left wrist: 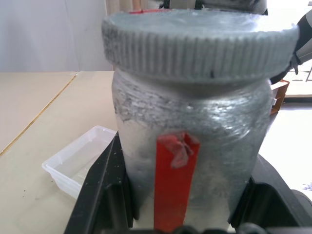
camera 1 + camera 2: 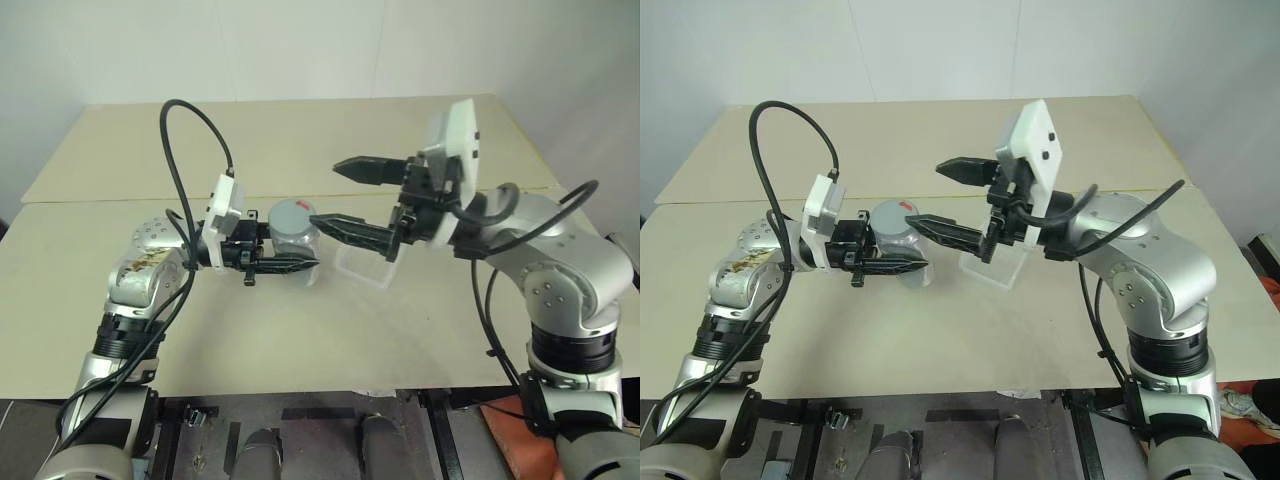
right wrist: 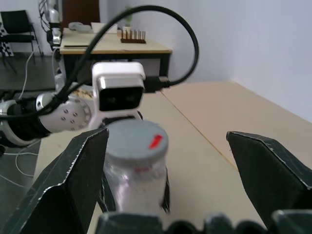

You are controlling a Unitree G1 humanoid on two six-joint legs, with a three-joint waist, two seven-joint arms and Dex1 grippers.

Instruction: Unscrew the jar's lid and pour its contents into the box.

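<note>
While the left gripper (image 2: 285,266) is clamping the jar (image 2: 296,240) upright above the table (image 2: 300,330), the right gripper (image 2: 340,195), spread wide, is hanging beside the lid (image 2: 292,213). It should centre over the lid before closing and twisting. Beyond the jar, the box (image 1: 80,160) is showing empty in the left wrist view; the head views are half hiding it.

Even, diffuse indoor light reaches you from above; the table (image 2: 300,330) shows only faint, soft shadows and no harsh glare. Both head views are sharp, except for motion blur on the right gripper in the left eye view. In the left wrist view the jar (image 1: 195,146) looks soft at close range. In the right wrist view the near fingers (image 3: 73,180) blur and the lid (image 3: 134,141) is slightly hazy.
</note>
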